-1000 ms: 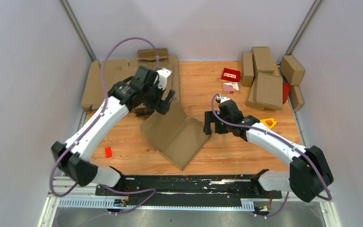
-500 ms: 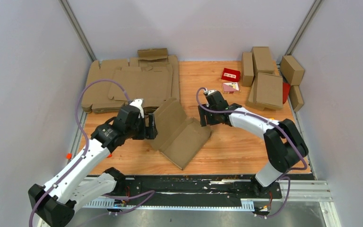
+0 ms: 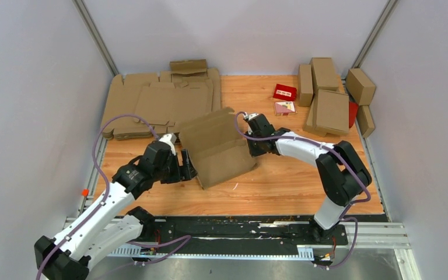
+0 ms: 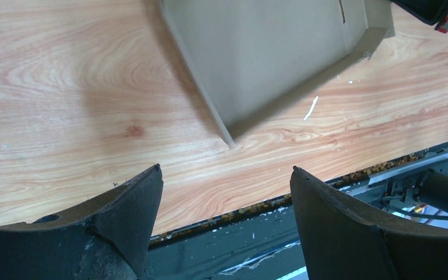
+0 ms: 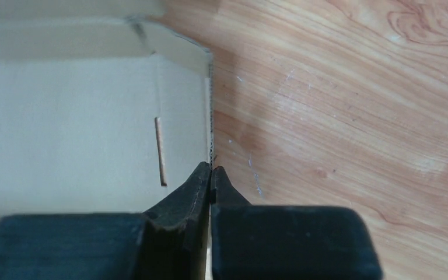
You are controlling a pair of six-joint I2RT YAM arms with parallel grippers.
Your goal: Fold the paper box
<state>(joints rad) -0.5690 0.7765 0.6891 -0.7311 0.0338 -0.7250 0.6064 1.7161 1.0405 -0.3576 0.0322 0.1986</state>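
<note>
The paper box [image 3: 216, 149] is a brown cardboard sheet, partly folded, lying mid-table with its side walls raised. My right gripper [image 3: 251, 143] is at its right edge. In the right wrist view the gripper [image 5: 211, 169] is shut on the thin edge of the box wall [image 5: 81, 128], the cardboard pinched between the fingertips. My left gripper [image 3: 188, 169] stands open at the box's near-left corner. In the left wrist view that gripper [image 4: 226, 169] holds nothing, and the box corner [image 4: 268, 58] lies on the wood just ahead of the fingers.
A pile of flat brown blanks [image 3: 157, 102] fills the back left. Several folded boxes [image 3: 329, 108] are stacked at the back right, with a small red carton [image 3: 284, 91] and a pink card [image 3: 284, 107] beside them. A small red piece [image 3: 84, 192] sits off the table's left edge.
My right gripper has shut on the box's right edge. The box has turned and shifted toward the back. My left arm came down from the blank pile to the box's near-left corner.
</note>
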